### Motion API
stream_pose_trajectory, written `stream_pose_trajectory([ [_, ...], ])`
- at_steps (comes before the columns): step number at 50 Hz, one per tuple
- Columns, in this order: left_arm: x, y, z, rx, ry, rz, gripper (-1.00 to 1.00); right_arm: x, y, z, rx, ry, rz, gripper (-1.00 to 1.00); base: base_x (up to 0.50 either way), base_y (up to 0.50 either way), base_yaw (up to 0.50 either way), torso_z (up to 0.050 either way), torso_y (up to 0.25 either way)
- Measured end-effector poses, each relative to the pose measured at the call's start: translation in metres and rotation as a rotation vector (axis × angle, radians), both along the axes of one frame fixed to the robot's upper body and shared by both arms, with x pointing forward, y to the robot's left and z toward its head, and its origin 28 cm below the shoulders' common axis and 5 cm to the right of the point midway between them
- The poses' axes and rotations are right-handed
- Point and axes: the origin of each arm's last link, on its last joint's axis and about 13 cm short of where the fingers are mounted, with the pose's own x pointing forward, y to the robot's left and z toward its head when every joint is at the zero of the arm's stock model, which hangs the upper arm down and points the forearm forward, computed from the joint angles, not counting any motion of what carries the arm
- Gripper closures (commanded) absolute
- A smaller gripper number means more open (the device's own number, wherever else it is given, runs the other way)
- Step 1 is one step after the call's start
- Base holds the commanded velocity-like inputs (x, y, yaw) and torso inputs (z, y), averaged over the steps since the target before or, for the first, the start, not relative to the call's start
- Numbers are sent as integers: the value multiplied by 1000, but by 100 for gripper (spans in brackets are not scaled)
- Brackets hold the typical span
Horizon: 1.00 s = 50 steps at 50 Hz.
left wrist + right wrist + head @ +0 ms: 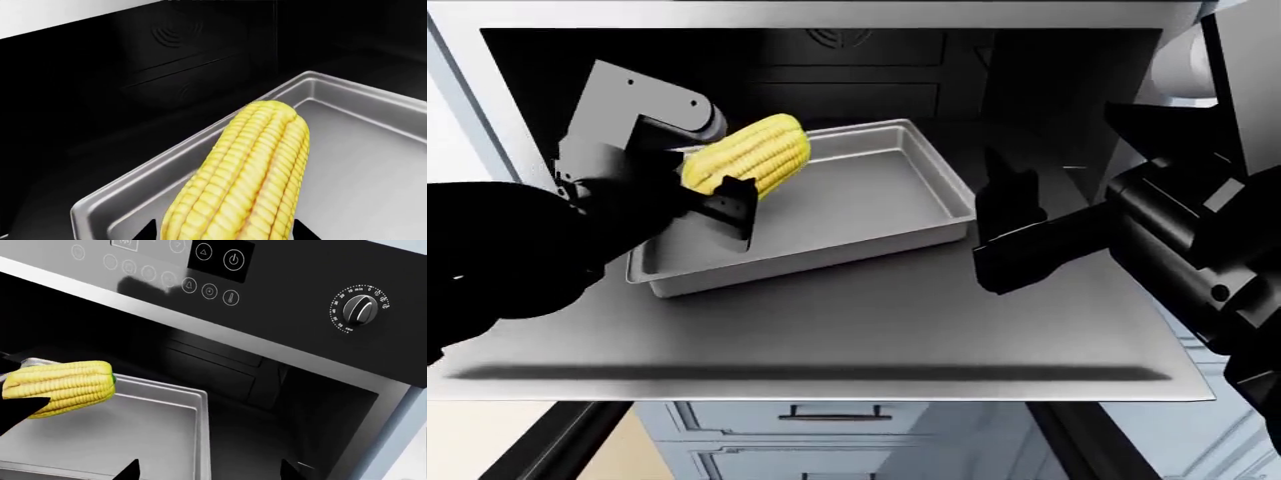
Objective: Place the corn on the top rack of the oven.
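Between left pincer (723,203) fingers: corn (747,153), pinched, held above silver pan's (827,215) left part at oven (827,60) mouth. Right pincer (1004,235) spread, empty, beside pan's right edge.

Counted: one stubby bright-yellow corn cob (749,153); one shiny silver rectangular baking pan (868,200); one black built-in oven (280,405); one round timer knob (360,309); two black robot grippers, left (731,208) and right (1004,232).
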Motion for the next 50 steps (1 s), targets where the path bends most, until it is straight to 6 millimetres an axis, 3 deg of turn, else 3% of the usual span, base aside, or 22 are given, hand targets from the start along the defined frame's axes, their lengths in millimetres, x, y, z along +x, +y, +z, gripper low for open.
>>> stream_pose_trajectory([
  [5, 2, -1, 0, 6, 9, -5, 100, 0, 0, 0, 0, -3, 0, -100, 0, 0, 0, 0, 2],
  [6, 2, -1, 0, 7, 10, -5, -100, 0, 0, 0, 0, -3, 0, -100, 0, 0, 0, 0, 0],
  [31, -1, 2, 12, -16, -27, 17, -100, -1, -1, -1, 2, -7, 0, -100, 0, 0, 0, 0, 0],
  [50, -55, 13, 9, -104, -109, -23, -100, -20, 0, -2, 33, -63, 20, -100, 0, 0, 0, 0, 0],
])
